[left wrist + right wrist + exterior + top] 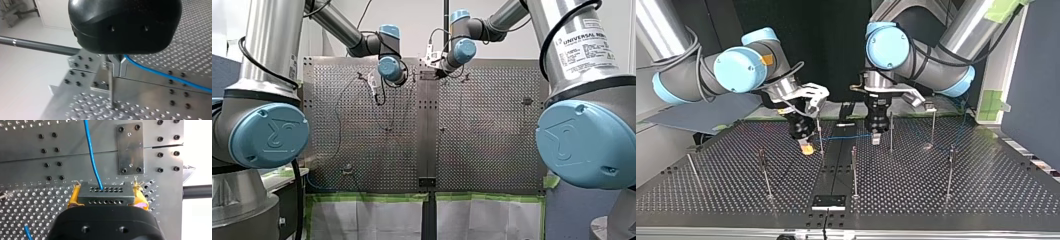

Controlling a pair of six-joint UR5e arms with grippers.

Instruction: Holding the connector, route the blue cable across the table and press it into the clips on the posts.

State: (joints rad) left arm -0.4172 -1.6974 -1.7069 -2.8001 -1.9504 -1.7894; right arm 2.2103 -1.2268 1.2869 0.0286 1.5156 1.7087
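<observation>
At the top view's left, my right gripper (806, 146) pinches the connector (105, 192) between yellow pads (72, 198). The blue cable (846, 135) runs taut rightward to my left gripper (876, 140), whose fingers (115, 65) are drawn together on it, just beside a post (891, 131). Judged best practice: keep tension even, align the cable squarely over the post top, then press straight down, gently.

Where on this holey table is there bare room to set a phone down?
Freest: the near strip of the perforated metal table in the top view, between the thin metal centre post and the right-hand post, and the corner beyond. Crowded: the far middle, where my left gripper, my right gripper clamping the grey connector, and the blue cable meet among posts.
</observation>
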